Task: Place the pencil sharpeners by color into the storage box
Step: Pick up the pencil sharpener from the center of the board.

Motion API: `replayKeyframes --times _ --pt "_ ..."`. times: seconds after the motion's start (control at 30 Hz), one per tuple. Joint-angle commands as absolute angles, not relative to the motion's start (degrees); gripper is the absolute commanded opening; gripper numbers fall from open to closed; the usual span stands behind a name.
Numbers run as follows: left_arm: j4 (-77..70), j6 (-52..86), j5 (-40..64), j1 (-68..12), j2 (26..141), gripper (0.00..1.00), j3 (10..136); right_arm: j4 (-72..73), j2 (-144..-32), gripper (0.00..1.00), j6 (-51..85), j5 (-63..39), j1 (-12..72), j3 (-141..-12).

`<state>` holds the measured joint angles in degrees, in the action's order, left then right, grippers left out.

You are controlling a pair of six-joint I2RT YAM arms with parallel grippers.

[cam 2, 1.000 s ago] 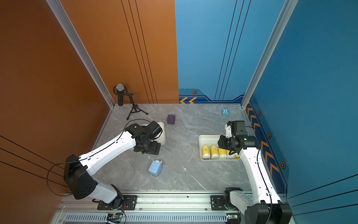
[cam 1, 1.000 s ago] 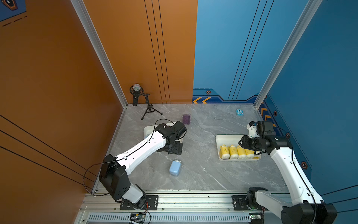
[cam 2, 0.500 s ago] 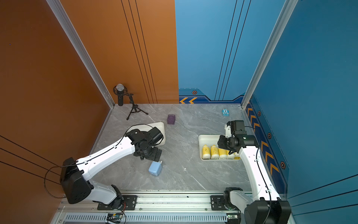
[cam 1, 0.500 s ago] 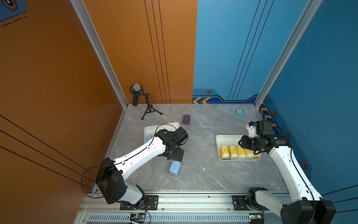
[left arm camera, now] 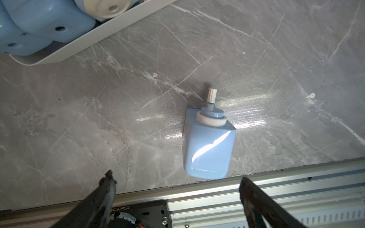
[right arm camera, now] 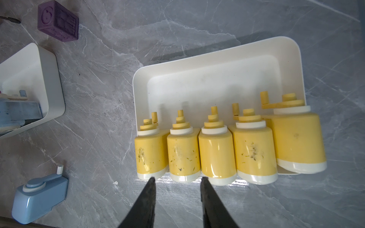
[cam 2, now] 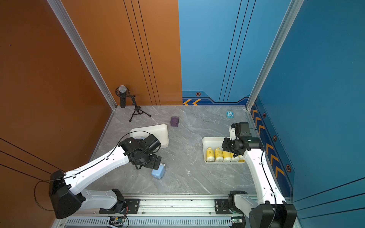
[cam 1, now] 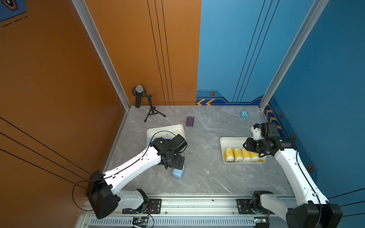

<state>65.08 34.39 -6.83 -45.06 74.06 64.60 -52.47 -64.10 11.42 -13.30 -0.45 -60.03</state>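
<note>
One light blue pencil sharpener [cam 1: 178, 173] [left arm camera: 208, 146] lies on the grey table near the front edge. My left gripper [cam 1: 177, 162] [left arm camera: 176, 177] hovers just above it, open wide, nothing between its fingers. Other blue sharpeners [left arm camera: 49, 19] lie in the left white storage box [cam 1: 167, 127], mostly hidden by my left arm in both top views. Several yellow sharpeners [cam 1: 238, 155] [right arm camera: 217, 148] lie in a row in the right storage box [cam 1: 233, 139] [right arm camera: 217, 79]. My right gripper [cam 1: 249, 146] [right arm camera: 178, 178] hangs over that row, open and empty.
A dark purple block [cam 1: 190, 121] stands just off the back right corner of the left box. A small blue box with a cartoon face [cam 1: 244, 114] sits at the back right. A microphone on a tripod [cam 1: 140, 96] occupies the back left corner. An aluminium rail [cam 1: 197, 205] runs along the table front.
My left arm has swung from over the left box toward the table front, over the loose blue sharpener, its gripper opening a little wider. The right arm has stayed still.
</note>
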Motion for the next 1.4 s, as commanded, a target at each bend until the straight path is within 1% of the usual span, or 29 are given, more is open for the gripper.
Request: replayKeyframes --times 0.0,0.5,0.87,1.17,1.37 --pt "65.46 35.76 -5.29 -45.92 72.15 0.99 63.27 -53.88 -63.70 0.39 11.50 -12.84 -0.86 -60.64" --pt "65.62 38.36 -5.01 -47.64 67.58 0.99 59.41 -54.04 -63.28 0.39 11.43 -13.10 -0.87 -60.74" --pt "65.58 41.39 -5.48 -48.78 65.72 0.99 54.00 -54.38 -63.09 0.39 11.28 -13.07 -0.80 -60.03" --pt "64.97 37.50 -4.05 -49.22 71.54 0.99 57.30 -54.17 -63.63 0.39 11.21 -12.99 -0.84 -59.99" --pt "61.55 35.43 -1.86 -49.31 76.96 0.99 58.62 -53.84 -63.54 0.39 11.16 -13.54 -0.81 -60.10"
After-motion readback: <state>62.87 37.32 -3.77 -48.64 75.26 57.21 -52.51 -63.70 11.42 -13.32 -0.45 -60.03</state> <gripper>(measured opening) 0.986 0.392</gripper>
